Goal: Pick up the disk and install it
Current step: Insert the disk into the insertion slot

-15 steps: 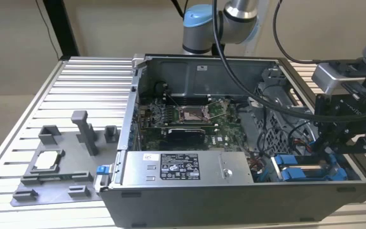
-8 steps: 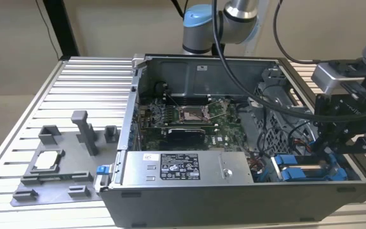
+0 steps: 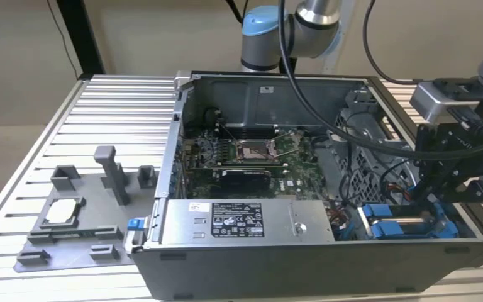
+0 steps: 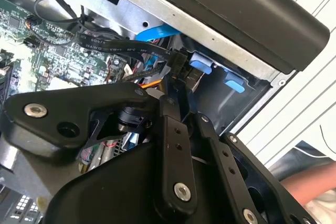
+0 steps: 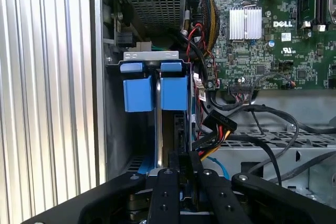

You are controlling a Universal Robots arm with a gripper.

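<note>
So here's where it stands: the disk point(image 3: 409, 224) is down in the drive bay at the corner of the computer case point(image 3: 309, 267), on the exterior view's right, just beside the big grey power supply point(image 3: 241, 220). You can see a bit of silver top with the blue rails around it.

The end effector point(image 3: 437, 200) hangs right over the end of the disk farthest from the power supply, dipped inside the case. Honestly, I can't tell whether it's clamped on the disk, just touching it, or open, because the arm's own black links block that spot in both wrist views. In the first wrist view the blue rail tabs point(image 5: 139, 94) sit side by side at one end of the bay. I can't say if the disk is fully seated either.

What worries me:

- **Cables:** the cable bundle point(image 5: 212, 132) (red, yellow and black wires plus a black connector) runs just beside the bay. If the disk or the end effector shifts sideways, those wires could get pinched or dragged. The motherboard point(image 5: 262, 35) is near enough that a yanked cable might pull on its header.
- **Binding:** the bay looks tight, so a slightly tilted disk would probably bind on its rails. Pushing harder would just jam it or stress the plastic.
- **Case wall:** it's close by too, so a bump there seems possible.
</note>
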